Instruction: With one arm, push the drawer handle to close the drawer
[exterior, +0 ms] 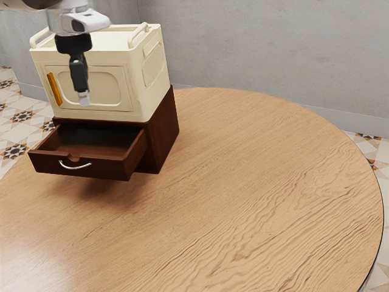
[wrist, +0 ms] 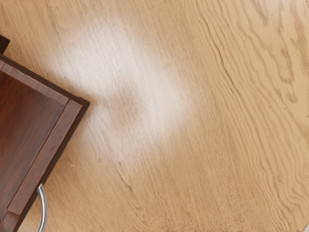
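Note:
My gripper (exterior: 84, 97) hangs pointing down in the exterior view, in front of the cream box's face and higher than the drawer. The dark brown drawer (exterior: 91, 166) stands pulled out of its cabinet (exterior: 164, 135), and its inside looks bare. A curved silver handle (exterior: 75, 165) is fixed to the drawer's front, with a gap between it and my gripper. The wrist view shows a front corner of the drawer (wrist: 46, 140) and part of the silver handle (wrist: 44, 210), with wood table beside them.
A cream box (exterior: 146, 85) with an orange handle (exterior: 55, 89) and raised rails on top rests on the cabinet. The round wooden table (exterior: 243, 182) spreads toward the exterior view's right. A grey wall (exterior: 273, 55) stands behind.

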